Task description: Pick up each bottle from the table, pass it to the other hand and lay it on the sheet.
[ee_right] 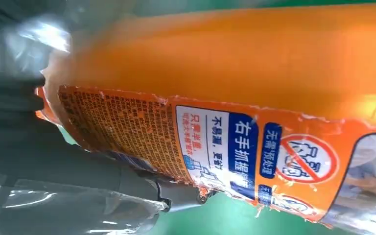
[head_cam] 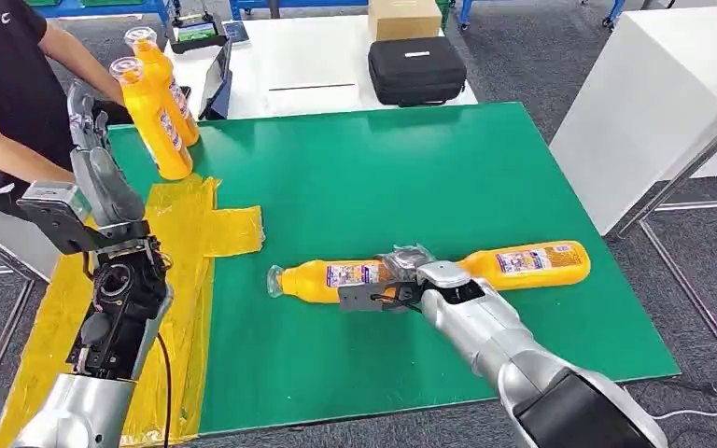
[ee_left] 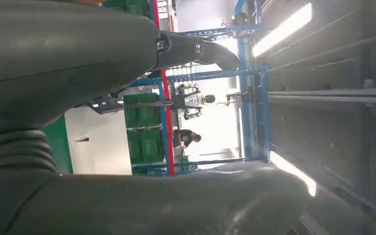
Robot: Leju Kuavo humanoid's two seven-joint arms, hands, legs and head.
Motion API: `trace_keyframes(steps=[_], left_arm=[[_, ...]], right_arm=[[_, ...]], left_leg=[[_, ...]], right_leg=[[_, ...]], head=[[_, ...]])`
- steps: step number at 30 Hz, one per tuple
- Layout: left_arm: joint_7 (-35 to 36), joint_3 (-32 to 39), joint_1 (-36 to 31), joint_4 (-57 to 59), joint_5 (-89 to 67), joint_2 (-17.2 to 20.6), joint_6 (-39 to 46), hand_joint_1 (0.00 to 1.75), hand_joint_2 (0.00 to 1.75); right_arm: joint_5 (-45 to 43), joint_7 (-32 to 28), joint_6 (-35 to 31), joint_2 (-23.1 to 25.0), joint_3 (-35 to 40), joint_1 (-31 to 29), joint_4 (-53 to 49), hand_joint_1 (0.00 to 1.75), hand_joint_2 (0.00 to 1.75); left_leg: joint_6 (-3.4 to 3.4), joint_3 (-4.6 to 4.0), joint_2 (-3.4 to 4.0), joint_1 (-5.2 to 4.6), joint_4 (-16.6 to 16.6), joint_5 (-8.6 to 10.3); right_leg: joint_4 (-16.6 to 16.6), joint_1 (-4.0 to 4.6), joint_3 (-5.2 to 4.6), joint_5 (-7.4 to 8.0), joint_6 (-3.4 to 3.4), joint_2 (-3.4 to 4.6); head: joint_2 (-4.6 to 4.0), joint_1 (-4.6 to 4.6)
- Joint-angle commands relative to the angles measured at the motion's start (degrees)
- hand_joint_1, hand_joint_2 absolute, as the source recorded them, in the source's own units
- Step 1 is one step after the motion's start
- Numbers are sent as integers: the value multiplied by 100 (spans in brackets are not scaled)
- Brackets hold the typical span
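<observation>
right hand (head_cam: 394, 283) wrapped around an orange bottle (head_cam: 331, 276) lying on the green table (head_cam: 448, 177), a second bottle (head_cam: 527, 263) just beside it, two more bottles (head_cam: 154, 117) at the yellow sheet (head_cam: 191, 224) with a person (head_cam: 5, 93), left hand (head_cam: 84, 117) raised, fingers apart, holding nothing

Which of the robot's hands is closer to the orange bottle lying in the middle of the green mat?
The right. The right hand is on that lying bottle, fingers around its body. The left hand is raised far off, near the person's two upright bottles.
</observation>
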Motion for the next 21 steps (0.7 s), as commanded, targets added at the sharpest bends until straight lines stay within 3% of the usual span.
trace_keyframes(steps=[1, 6, 7, 8, 9, 13, 18, 21], left_arm=[[33, -154, -156, 176, 25, 20, -21, 0, 0], [673, -118, -133, 480, 271, 163, -402, 0, 0], [661, -14, -29, 489, 398, 182, -486, 0, 0], [641, 29, 55, 465, 425, 217, -532, 0, 175], [666, 83, 130, 424, 441, 237, -566, 0, 175], [1104, 265, 219, 363, 651, 217, -718, 0, 175], [1454, 218, 318, 498, 1214, 279, -1278, 0, 175], [1408, 198, 334, 430, 1249, 259, -1285, 0, 175]], right_arm=[[21, 30, 190, -21, 271, 478, 504, 175, 175], [-533, -76, -456, -53, -376, 363, 323, 175, 175], [-773, -327, -980, -101, -668, 328, 141, 175, 175], [-875, -442, -1075, -132, -783, 238, 93, 175, 175], [-1112, -700, -1538, -186, -1075, 186, -131, 175, 175], [-1944, -1467, -2135, -521, -1931, 256, -1784, 175, 175], [-2338, -1484, -2060, -809, -2207, 1081, -4063, 175, 175], [-2157, -1303, -2082, -798, -2135, 1324, -4459, 175, 175]], left_leg=[[-6, 14, -8, 6, -9, 2], [-9, 21, -2, 4, -12, 4], [-7, 23, 2, 3, -9, 3], [-9, 23, 2, 1, -14, 7], [-7, 18, 8, 0, -10, 5], [-7, -1, 28, -4, 0, 4], [-1, -89, 16, -4, -1, 42], [-2, -77, 5, 1, -2, 32]], right_leg=[[-15, 8, 25, -2, -2, -21], [-15, 6, 26, -2, -2, -23], [-12, 5, 25, -1, -1, -17], [-15, 3, 25, 1, -1, -21], [-10, 2, 25, 2, 0, -11], [4, -1, 3, 11, -4, 13], [8, -3, -76, 39, 10, 4], [0, 4, -54, 23, 10, -12]], head=[[0, 2], [0, 2], [0, 0], [0, 2], [0, 4], [0, 2], [0, 2], [0, 2]])
